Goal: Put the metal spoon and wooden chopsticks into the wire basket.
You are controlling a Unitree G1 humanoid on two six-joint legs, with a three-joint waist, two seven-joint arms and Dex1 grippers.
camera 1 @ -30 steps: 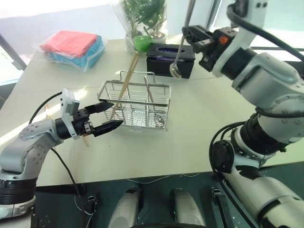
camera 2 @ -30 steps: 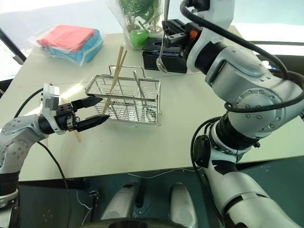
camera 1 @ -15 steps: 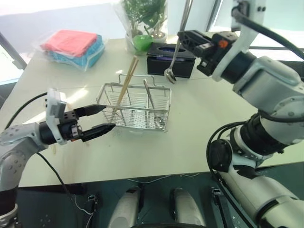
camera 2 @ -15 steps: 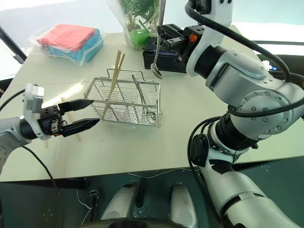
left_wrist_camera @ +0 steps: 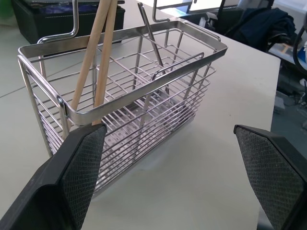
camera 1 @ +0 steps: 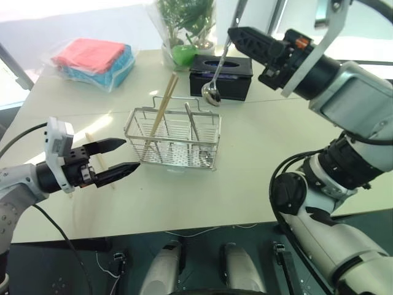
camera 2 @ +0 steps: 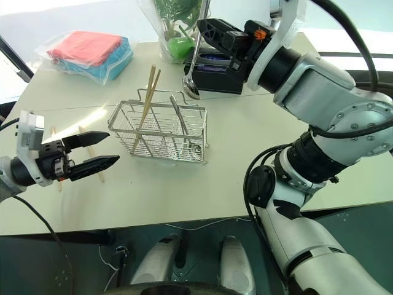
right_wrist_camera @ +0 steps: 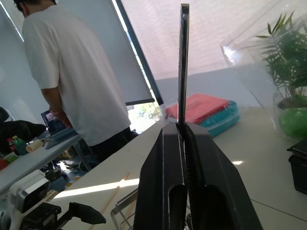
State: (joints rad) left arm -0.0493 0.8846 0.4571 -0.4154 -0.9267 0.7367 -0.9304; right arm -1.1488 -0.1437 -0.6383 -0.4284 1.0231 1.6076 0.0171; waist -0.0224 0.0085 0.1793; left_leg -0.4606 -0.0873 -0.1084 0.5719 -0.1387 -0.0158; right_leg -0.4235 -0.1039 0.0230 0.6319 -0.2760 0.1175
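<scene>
Right end effector [camera 1: 236,34] grips the shiny silver metal spoon [camera 1: 212,92] above the rectangular silver wire basket [camera 1: 172,138].
Mid-counter [camera 1: 258,153], the basket holds two light-tan wooden chopsticks [camera 1: 161,110] leaning upright; left end effector [camera 1: 123,155] hangs released beside it.

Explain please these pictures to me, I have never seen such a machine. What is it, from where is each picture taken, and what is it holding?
This is a humanoid robot with two arms, standing at a pale table. Two pictures come from cameras in its head, looking down over its arms. The other two come from a camera on each wrist, looking along that hand's black fingers.

On the table stands a wire basket with two chopsticks leaning in it. Another chopstick lies flat beside the left hand, which is open and empty. The right hand is shut on the handle of a metal spoon, hanging bowl-down above the table behind the basket. Further back are a black tissue box, a potted plant and bagged cloths. The right wrist view also shows a person standing in the room.
</scene>
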